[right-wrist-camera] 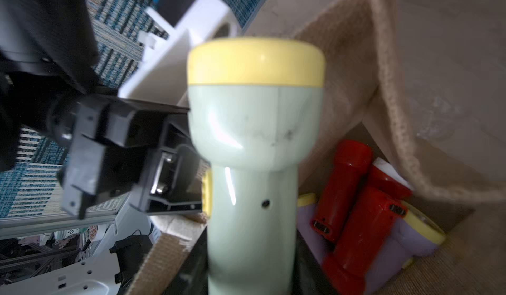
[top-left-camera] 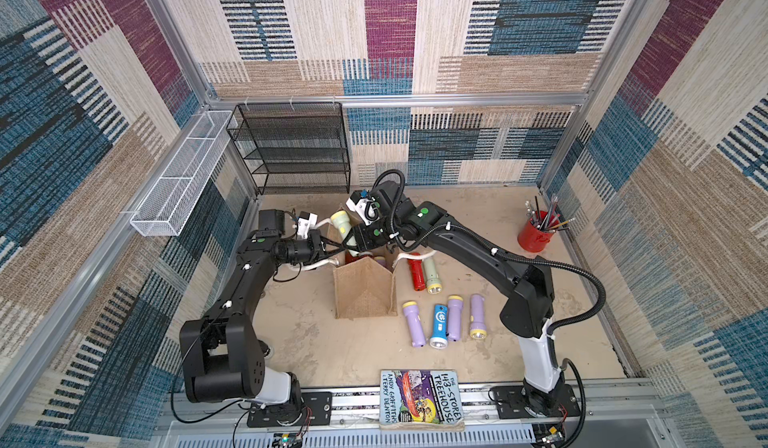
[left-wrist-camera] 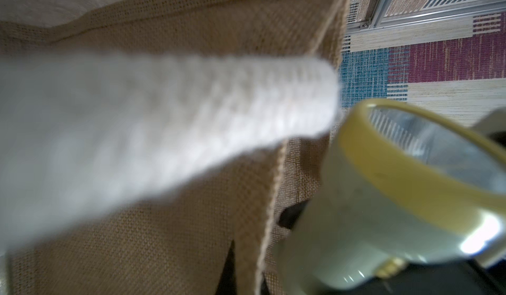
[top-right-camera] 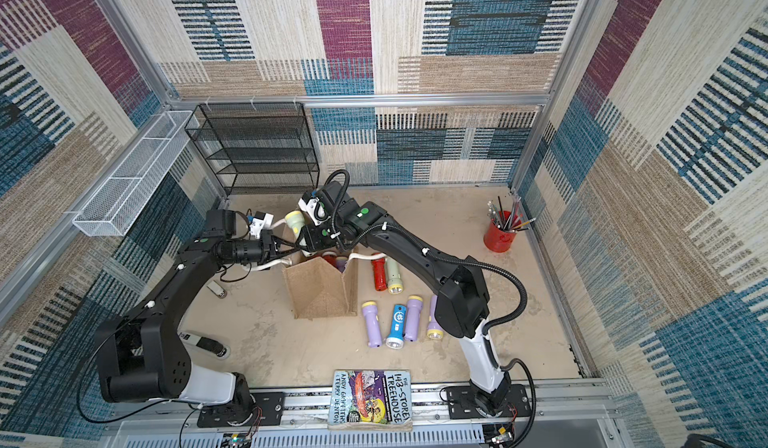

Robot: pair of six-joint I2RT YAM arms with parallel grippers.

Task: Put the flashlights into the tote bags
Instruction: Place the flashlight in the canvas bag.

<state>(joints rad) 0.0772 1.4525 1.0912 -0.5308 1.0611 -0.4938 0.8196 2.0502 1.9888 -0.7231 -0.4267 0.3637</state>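
At the far left a white wire-mesh basket (top-left-camera: 174, 184) hangs on the wall, with a black wire-mesh shelf rack (top-left-camera: 291, 150) just beside it. The left gripper (top-left-camera: 334, 245) reaches the left rim of the tan burlap tote bag (top-left-camera: 363, 290), which stands mid-table. Its fingers are pressed together near a thick white rope handle (left-wrist-camera: 164, 115), but what they pinch is hidden.

Over the bag's open mouth the right gripper (top-left-camera: 355, 244) clamps the barrel of a pale green flashlight with a yellow collar (right-wrist-camera: 254, 132), its head pointing toward the rack. Inside the bag 2 red flashlights (right-wrist-camera: 353, 206) lie on lilac-bodied ones (right-wrist-camera: 410, 241).

Right of the bag, on the beige tabletop (top-left-camera: 478, 233), a red plastic flashlight (top-left-camera: 414, 274) and a second pale green flashlight (top-left-camera: 431, 276) lie touching. Nearer the front, 3 lilac flashlights (top-left-camera: 413, 321) and 1 blue flashlight (top-left-camera: 439, 324) lie in a row. A red cup of pencils (top-left-camera: 535, 236) stands far right.
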